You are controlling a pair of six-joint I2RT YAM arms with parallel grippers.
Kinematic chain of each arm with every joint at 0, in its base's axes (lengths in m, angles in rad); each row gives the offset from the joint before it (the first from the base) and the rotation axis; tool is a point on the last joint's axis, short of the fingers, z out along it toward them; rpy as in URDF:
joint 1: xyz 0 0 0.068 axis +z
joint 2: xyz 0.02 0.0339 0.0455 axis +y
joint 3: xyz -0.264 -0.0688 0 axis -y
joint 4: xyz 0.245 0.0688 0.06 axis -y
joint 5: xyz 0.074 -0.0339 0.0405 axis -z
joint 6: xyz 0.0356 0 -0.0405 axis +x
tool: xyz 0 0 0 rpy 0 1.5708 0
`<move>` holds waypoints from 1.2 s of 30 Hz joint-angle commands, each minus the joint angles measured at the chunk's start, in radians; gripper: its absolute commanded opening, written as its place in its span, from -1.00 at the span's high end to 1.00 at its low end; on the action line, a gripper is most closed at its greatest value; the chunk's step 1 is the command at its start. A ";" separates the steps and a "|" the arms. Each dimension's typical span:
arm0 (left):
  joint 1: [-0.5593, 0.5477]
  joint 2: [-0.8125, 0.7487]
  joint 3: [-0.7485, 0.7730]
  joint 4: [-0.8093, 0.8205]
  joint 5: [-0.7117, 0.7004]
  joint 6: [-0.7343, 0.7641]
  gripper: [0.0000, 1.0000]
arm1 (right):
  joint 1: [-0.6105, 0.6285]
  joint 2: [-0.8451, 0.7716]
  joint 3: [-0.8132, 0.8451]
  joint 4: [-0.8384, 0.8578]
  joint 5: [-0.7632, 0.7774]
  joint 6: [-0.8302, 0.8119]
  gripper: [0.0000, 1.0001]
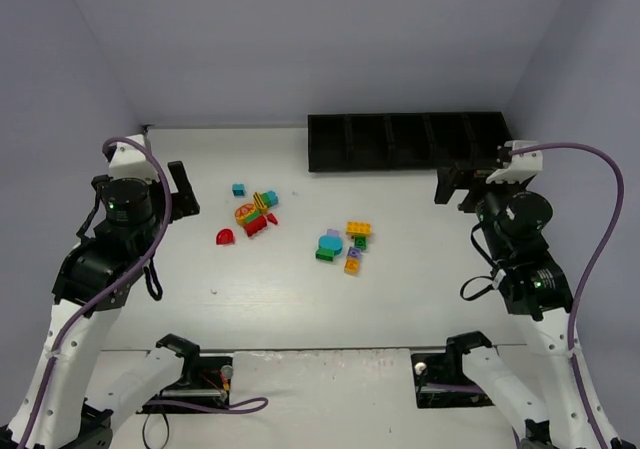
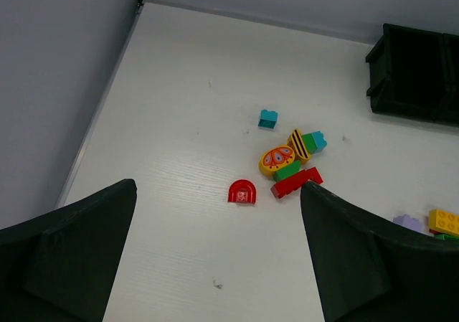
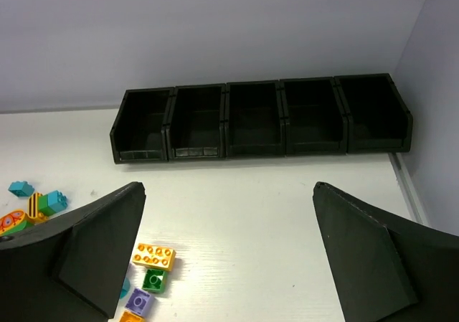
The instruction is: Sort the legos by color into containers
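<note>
The legos lie in two loose groups on the white table. The left group has a teal brick point(image 1: 238, 189), a yellow oval piece point(image 2: 277, 158), a long red brick point(image 2: 296, 182) and a rounded red brick point(image 1: 225, 236). The right group holds a yellow studded brick point(image 1: 358, 229) with green point(image 3: 153, 280), lilac point(image 3: 139, 302) and teal pieces. The containers point(image 1: 410, 141) are a black row of bins at the back right. My left gripper point(image 1: 183, 191) hangs open left of the left group. My right gripper point(image 1: 452, 184) hangs open in front of the bins' right end. Neither holds anything.
Grey walls close in the table on the left, back and right. A raised metal edge point(image 2: 100, 107) runs along the table's left side. The arm bases and their cables point(image 1: 200, 379) sit at the near edge.
</note>
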 commanded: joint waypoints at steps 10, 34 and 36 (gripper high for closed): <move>-0.001 0.033 -0.048 0.028 0.060 -0.070 -0.80 | 0.008 0.257 0.094 0.007 -0.322 0.037 -1.00; -0.001 0.036 -0.178 0.004 0.163 -0.138 -0.80 | 0.471 0.771 -0.061 -0.141 0.139 0.703 -0.36; -0.002 0.035 -0.184 0.004 0.168 -0.138 -0.80 | 0.488 0.803 -0.065 -0.138 0.145 0.732 -0.29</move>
